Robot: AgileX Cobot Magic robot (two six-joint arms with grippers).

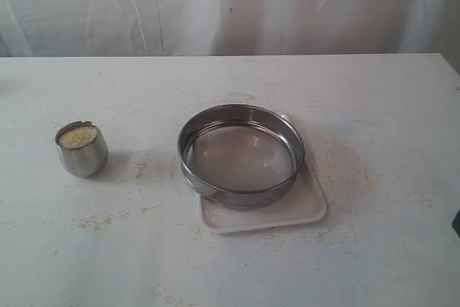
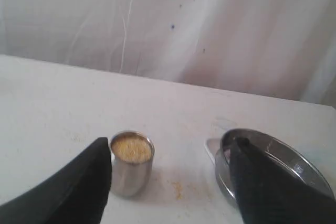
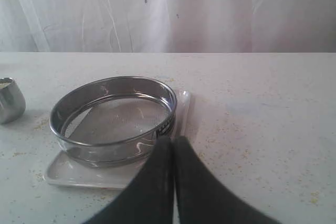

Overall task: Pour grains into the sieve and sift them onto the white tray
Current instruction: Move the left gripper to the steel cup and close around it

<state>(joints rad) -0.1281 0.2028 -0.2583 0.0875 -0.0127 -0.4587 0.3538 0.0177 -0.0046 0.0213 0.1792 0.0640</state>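
Observation:
The grains (image 1: 77, 136) fill a small steel cup (image 1: 82, 150) standing upright on the left of the table. The sieve (image 1: 244, 193), empty, rests on the white tray (image 1: 287, 210) at the middle. Neither gripper shows in the exterior view. In the left wrist view my left gripper (image 2: 171, 142) is open and holds nothing; it hangs short of the cup (image 2: 131, 174) of grains (image 2: 131, 148), with the sieve (image 2: 294, 156) behind one finger. In the right wrist view my right gripper (image 3: 173, 139) is shut and empty, just short of the sieve (image 3: 115, 153) and tray (image 3: 79, 174).
Stray grains are scattered over the white table (image 1: 374, 106), mostly around the tray and beside the cup. A white curtain (image 1: 230, 5) hangs behind the table's far edge. A dark shape (image 1: 456, 224) shows at the right edge.

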